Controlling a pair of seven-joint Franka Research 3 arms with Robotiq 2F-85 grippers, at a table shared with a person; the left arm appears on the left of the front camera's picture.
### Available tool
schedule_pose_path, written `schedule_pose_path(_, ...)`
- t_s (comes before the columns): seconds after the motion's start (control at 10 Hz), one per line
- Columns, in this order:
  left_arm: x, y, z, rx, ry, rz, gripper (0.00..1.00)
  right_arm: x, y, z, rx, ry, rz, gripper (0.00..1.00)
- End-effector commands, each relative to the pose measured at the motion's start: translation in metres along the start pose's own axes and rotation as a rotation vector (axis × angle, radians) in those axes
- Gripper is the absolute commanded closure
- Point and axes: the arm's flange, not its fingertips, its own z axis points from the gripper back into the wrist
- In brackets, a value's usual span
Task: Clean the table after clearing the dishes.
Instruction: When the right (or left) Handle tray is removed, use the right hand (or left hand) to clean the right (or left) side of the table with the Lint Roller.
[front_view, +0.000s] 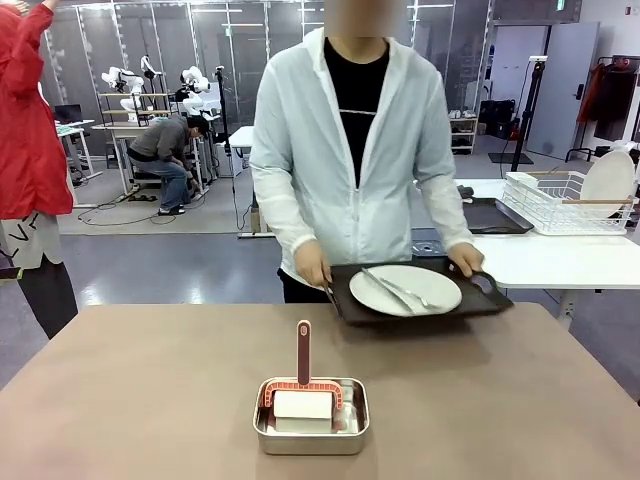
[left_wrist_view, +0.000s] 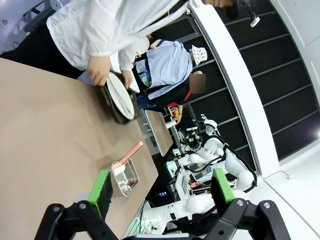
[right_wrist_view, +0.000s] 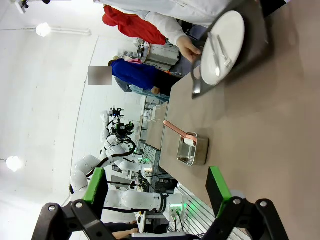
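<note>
A person in a white jacket stands at the far edge of the taupe table (front_view: 150, 400) and grips both handles of a dark tray (front_view: 480, 300). On the tray lies a round white plate (front_view: 440, 283) with steel cutlery (front_view: 392, 288) across it. I cannot tell whether the tray rests on the table edge or hangs just above it. In the left wrist view my left gripper (left_wrist_view: 160, 192) stands open and empty, far from the plate (left_wrist_view: 121, 95). In the right wrist view my right gripper (right_wrist_view: 156, 192) is also open and empty, with the plate (right_wrist_view: 223, 47) far off.
A small steel pan (front_view: 310, 412) holding a white block and a red-handled tool sits near the table's front middle. At the right stands a white side table (front_view: 560, 260) with a wire rack (front_view: 565, 205) and another dark tray (front_view: 495, 215). Someone in red stands far left.
</note>
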Motion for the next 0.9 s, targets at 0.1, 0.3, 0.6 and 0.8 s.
schedule_pose_path(0.1, -0.004, -0.004, 0.001, -0.001, 0.001, -0.001, 0.00, -0.001, 0.003, 0.001, 0.005, 0.001, 0.007, 0.00)
schedule_pose_path(0.3, -0.004, -0.004, 0.001, -0.001, 0.001, -0.001, 0.00, -0.001, 0.003, 0.001, 0.005, 0.001, 0.007, 0.00)
schedule_pose_path(0.6, -0.004, -0.004, 0.001, -0.001, 0.001, -0.001, 0.00, -0.001, 0.003, 0.001, 0.005, 0.001, 0.007, 0.00)
schedule_pose_path(0.8, -0.004, -0.004, 0.001, -0.001, 0.001, -0.001, 0.00, 0.002, 0.025, -0.012, -0.069, 0.053, 0.091, 0.00)
